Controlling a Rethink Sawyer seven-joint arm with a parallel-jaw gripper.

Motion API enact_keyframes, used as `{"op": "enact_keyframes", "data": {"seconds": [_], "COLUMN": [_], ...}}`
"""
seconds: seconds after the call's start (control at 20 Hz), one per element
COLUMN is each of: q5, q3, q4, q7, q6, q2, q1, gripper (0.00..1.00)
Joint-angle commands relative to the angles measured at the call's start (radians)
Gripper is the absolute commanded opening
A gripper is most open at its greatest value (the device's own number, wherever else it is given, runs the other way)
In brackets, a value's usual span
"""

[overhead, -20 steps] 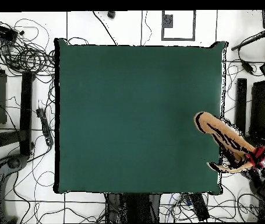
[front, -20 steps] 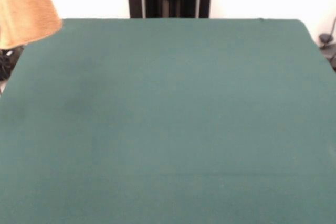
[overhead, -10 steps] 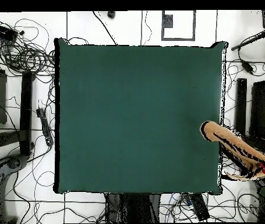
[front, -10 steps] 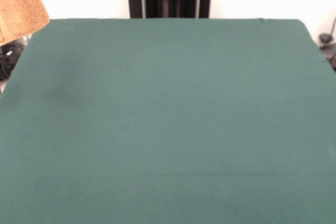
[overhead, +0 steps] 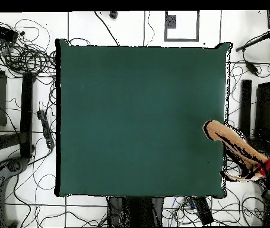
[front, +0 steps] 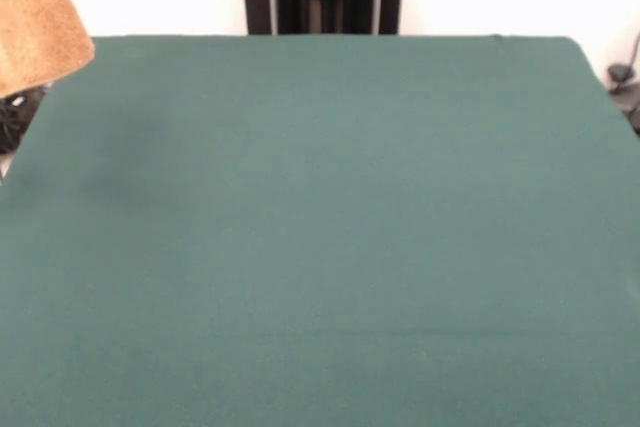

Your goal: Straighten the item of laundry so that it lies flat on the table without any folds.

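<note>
Terry towel [front: 38, 27] hanging draped, flat green cloth table [front: 330, 227]

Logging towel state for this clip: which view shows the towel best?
The overhead view: the golden-tan towel appears at full length, hanging over the green table's edge. The front view catches only one part in its top corner.
</note>
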Motion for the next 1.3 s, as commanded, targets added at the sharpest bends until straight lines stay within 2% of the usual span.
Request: {"op": "enact_keyframes", "data": {"seconds": [0.05, 0.3, 0.65, 1.05, 1.3], "q5": [0.090, 0.086, 0.060, 0.082, 0.093], "q3": [0.103, 0.077, 0.020, -0.027, -0.045], "q4": [0.216, 0.234, 0.286, 0.352, 0.363], "q7": [-0.140, -0.051, 0.077, 0.102, 0.118], "q6": [-0.068, -0.076, -0.198, -0.269, -0.264], "q2": [-0.010, -0.017, 0.000, -0.017, -0.035], "q1": [0.140, 0.228, 0.348, 0.419, 0.447], "gripper": [0.00, 0.00, 0.00, 0.00, 0.00]}}
